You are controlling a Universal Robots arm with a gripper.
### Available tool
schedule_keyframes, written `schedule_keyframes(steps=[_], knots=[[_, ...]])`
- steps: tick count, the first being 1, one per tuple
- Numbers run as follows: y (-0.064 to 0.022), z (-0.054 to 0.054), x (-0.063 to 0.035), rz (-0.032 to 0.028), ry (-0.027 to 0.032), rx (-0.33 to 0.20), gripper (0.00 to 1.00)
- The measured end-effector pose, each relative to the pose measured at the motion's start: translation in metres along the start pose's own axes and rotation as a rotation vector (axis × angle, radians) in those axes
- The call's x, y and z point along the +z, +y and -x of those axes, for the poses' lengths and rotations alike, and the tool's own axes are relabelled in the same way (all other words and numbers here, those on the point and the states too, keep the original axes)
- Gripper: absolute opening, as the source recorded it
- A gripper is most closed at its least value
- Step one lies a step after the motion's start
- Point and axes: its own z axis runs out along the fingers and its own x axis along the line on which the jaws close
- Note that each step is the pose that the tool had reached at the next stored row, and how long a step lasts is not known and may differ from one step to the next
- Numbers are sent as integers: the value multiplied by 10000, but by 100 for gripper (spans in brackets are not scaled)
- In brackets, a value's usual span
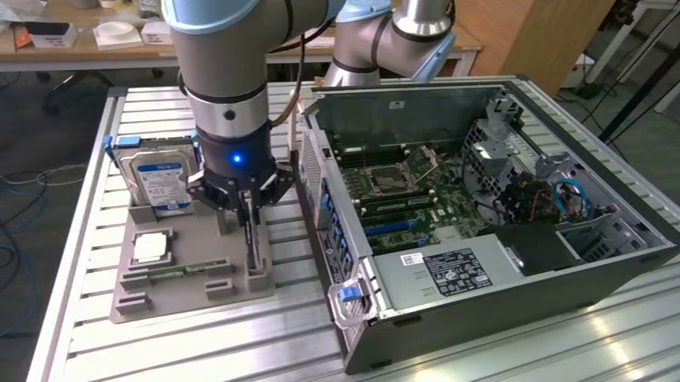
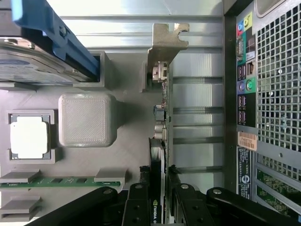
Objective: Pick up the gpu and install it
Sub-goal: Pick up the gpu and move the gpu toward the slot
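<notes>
- Far left of the exterior view: a silver hard drive (image 1: 159,181) w/ a blue-white label stands upright in a grey holder tray (image 1: 143,298). The tray sits on a slatted metal tabletop (image 1: 212,350). A CPU chip (image 1: 152,248) and a green memory stick (image 1: 175,272) lie in the tray nearer the camera.
- Centre-left: the robot arm (image 1: 228,72) reaches straight down. Its end effector (image 1: 247,208) sits over the top edge of the gpu (image 1: 253,251). The card stands on edge in a slot at the tray's right side, just beside the PC case (image 1: 331,239).
- Wrist view: the gpu (image 2: 159,155) runs lengthwise under the end effector (image 2: 158,188), w/ its silver bracket (image 2: 165,44) at the far end. I cannot tell whether the end effector is clamped on the card or merely set around it.
- Step in hand, as I judge it: the pick-up. The card is not yet lifted and the install is not begun.
- The next move likely calls for a straight upward pull, since the card sits in a slot and the case's rear wall is close.
- Right: the PC case lies open on its side, motherboard (image 1: 409,179) exposed.
- Hard to make out: the card's lower edge is hidden in the tray slot, and it isn't clear which board slot fits the card. The arm's upper part is cut off.
</notes>
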Motion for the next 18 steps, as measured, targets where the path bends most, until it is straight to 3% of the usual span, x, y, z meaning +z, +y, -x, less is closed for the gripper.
schedule_keyframes(steps=[11, 18], knots=[[12, 8, -278, 0, 0, 0, 26], [24, 14, -533, 0, -1, 7, 26]])
